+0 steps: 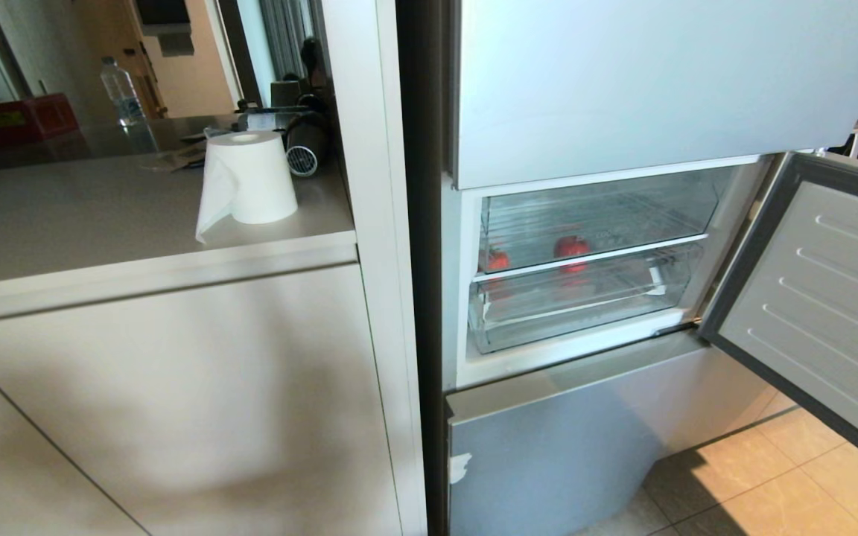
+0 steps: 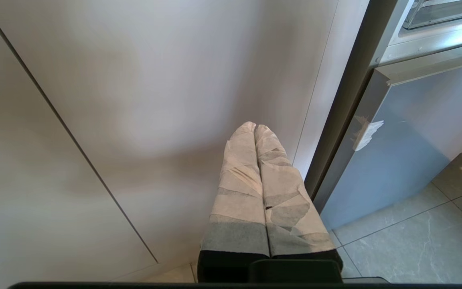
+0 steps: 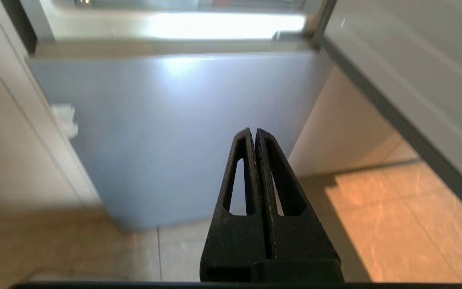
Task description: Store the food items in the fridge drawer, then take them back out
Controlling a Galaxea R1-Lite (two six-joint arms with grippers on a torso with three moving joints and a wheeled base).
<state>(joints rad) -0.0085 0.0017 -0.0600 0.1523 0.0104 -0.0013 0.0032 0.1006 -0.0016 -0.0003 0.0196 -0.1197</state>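
Both grippers, left (image 2: 254, 127) and right (image 3: 252, 131), hang low, fingers pressed together, holding nothing. Two fruits (image 1: 571, 247) sit in the closed drawer (image 1: 593, 223); we should grip its front lip and pull straight.

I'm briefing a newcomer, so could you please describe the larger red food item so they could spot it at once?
Find the open fridge compartment beside the swung-open door. Inside, behind the upper clear drawer, sits the food item, near the middle. It is rounder and bigger than the smaller red piece at the left wall.
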